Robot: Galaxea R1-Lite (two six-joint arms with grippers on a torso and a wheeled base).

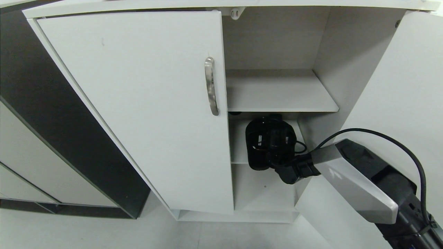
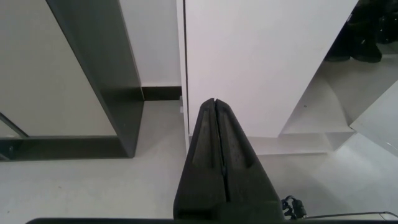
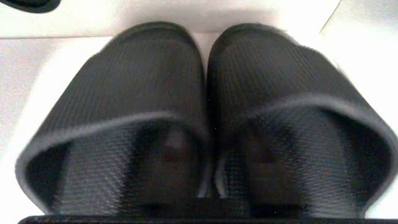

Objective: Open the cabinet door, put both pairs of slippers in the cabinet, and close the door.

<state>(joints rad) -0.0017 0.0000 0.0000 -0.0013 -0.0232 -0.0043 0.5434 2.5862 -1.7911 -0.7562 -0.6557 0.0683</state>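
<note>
A pair of black slippers [image 1: 268, 140] sits side by side in the open right half of the white cabinet [image 1: 277, 91], at the level of the second shelf. My right gripper [image 1: 278, 162] reaches in from the right and is opening around the slippers' inner walls, one finger inside each strap. A small part of another dark slipper [image 3: 28, 5] lies farther back on the same shelf. My left gripper [image 2: 214, 106] hangs shut and empty, low in front of the closed left door [image 2: 261, 56].
The closed left door [image 1: 138, 103] has a metal handle [image 1: 211, 86]. The right door [image 1: 398, 103] stands swung open beside my right arm. An upper shelf [image 1: 280, 93] and a bottom compartment [image 1: 263, 193] lie bare. A dark panel [image 1: 52, 114] flanks the cabinet's left side.
</note>
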